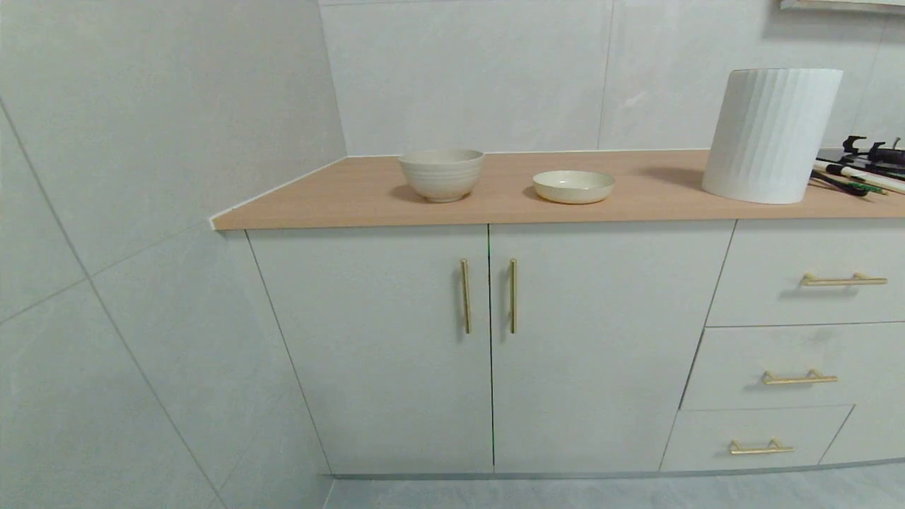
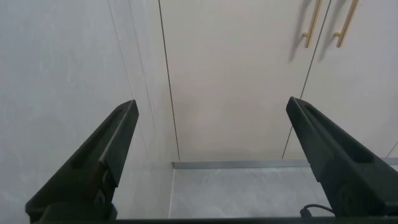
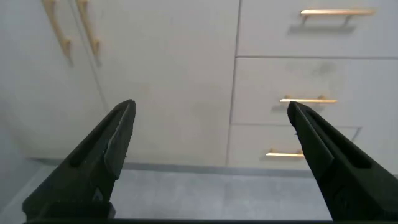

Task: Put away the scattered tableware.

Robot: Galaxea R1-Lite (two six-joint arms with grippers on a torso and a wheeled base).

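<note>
Bowl and dish sat on the table, both grippers spread before the cabinet

A cream ribbed ceramic bowl (image 1: pixel 441 174) stood upright on the light wooden table (image 1: pixel 339 198), towards its left end near the tiled corner wall (image 1: pixel 162 120). To the right of it, apart from it, lay a shallow cream ceramic dish (image 1: pixel 573 186), also right way up. Farther right stood a tall white ribbed cylindrical container (image 1: pixel 772 134), well apart from the dish. Just beyond the container, at the table's right end, lay a cluster of dark and pale utensils (image 1: pixel 855 177), too small to tell apart.

Below the table top, two pale grey cabinet doors (image 1: pixel 382 346) were closed, their slim vertical brass handles (image 1: pixel 465 295) side by side at the middle seam. To the right of the doors, three pale drawers (image 1: pixel 806 272) with horizontal brass handles were stacked and closed.

The left gripper (image 2: pixel 211 107) was held low in front of the left cabinet door, its two black fingers (image 2: pixel 106 155) spread wide with nothing between them, the grey floor (image 2: pixel 236 193) showing beyond. The right gripper (image 3: pixel 211 107) was likewise spread wide and held nothing, facing the right door and the drawers
</note>
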